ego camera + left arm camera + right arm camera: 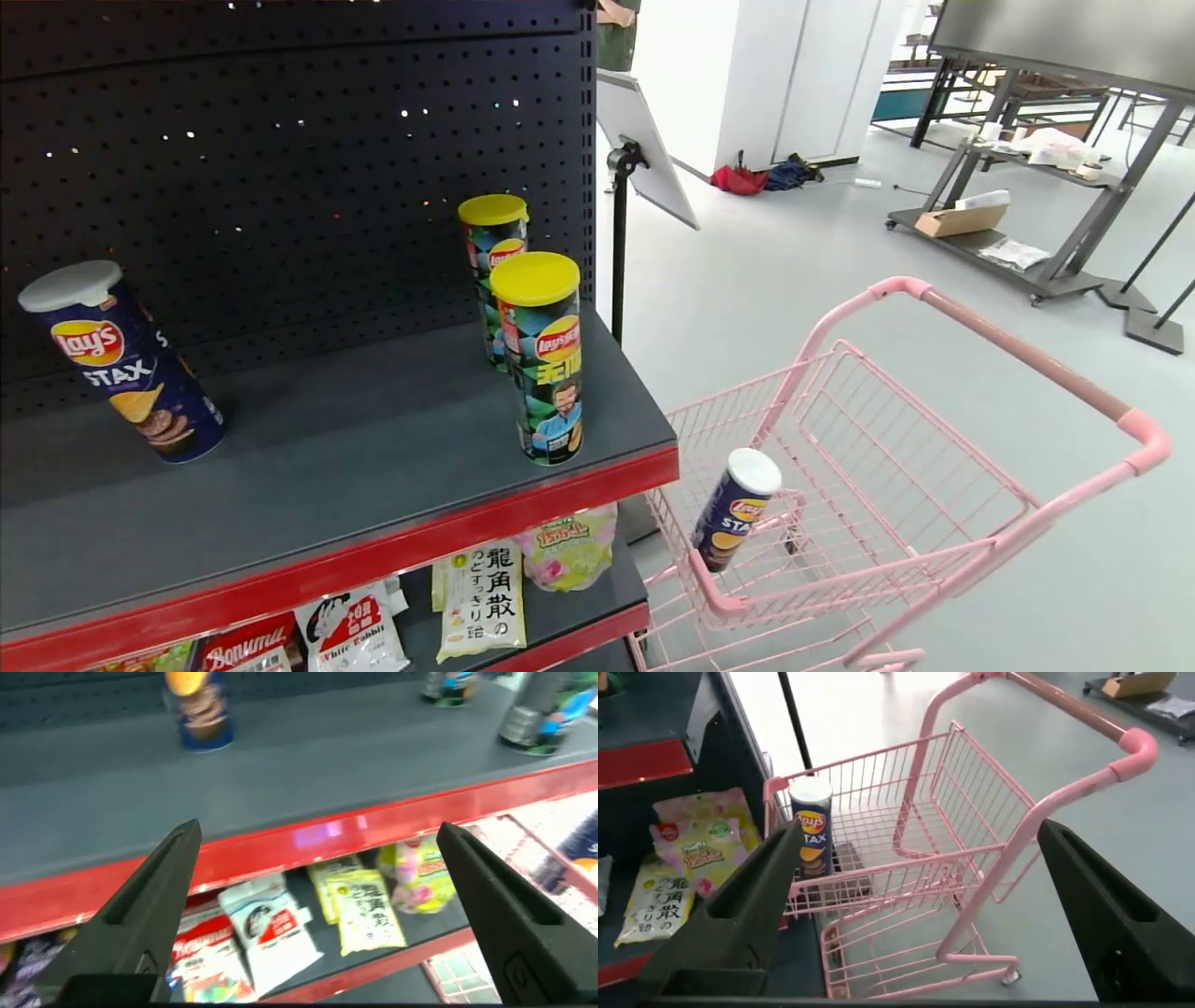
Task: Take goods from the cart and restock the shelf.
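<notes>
Now, your left gripper [322, 910] is spread wide, empty, facing the red front edge of shelf [355, 448]. Your right gripper [915, 905] likewise spread, nothing held, off shelf's right end, above pink cart [1018, 351]. Blue can [738, 509] stands in cart corner nearest shelf. On shelf: second blue can [121, 364] at left; front yellow-lidded can [541, 359] near right end; rear yellow-lidded can [493, 252] just behind it. Snack bags [467, 597] on tier below shelf.

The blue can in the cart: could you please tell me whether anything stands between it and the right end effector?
Nothing visible does. The right end effector, open, looks down on the cart; the blue can stands in its basket, uncovered from above. Only the cart's wire walls flank it.
</notes>
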You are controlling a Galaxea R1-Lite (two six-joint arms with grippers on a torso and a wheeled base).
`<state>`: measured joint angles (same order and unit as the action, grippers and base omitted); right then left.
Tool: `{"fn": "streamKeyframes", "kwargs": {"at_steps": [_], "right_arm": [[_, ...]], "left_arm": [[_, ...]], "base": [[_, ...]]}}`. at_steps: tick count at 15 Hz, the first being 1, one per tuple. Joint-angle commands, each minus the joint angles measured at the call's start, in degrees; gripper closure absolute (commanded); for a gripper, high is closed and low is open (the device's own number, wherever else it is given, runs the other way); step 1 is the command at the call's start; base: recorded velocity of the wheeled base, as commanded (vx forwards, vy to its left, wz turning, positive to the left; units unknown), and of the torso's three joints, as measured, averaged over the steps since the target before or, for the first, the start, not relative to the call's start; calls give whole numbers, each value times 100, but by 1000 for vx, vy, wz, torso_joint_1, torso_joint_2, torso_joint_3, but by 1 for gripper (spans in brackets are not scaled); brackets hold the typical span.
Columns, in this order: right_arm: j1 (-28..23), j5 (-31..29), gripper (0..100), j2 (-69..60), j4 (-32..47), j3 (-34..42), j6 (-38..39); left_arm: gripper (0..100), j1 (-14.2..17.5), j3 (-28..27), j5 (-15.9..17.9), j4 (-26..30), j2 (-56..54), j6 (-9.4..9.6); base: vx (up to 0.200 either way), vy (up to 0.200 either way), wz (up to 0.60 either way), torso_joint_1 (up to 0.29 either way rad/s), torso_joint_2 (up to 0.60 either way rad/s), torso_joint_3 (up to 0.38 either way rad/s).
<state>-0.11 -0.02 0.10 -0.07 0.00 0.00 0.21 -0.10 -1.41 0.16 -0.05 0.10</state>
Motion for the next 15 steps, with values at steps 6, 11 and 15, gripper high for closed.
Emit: {"fn": "streamKeyframes", "kwargs": {"at_steps": [6, 11, 15], "right_arm": [[2, -33, 0, -1, -1, 0, -9], [2, -33, 0, -1, -1, 0, 0], [2, -33, 0, -1, -1, 0, -9]], "left_arm": [[0, 6, 1, -8, 2, 5, -1], [0, 6, 1, -8, 2, 5, -10], [0, 6, 1, -8, 2, 5, -1]], "base": [[0, 0, 0, -43, 94, 54], [0, 0, 0, -136, 345, 200], [0, 0, 0, -138, 366, 219]]}}
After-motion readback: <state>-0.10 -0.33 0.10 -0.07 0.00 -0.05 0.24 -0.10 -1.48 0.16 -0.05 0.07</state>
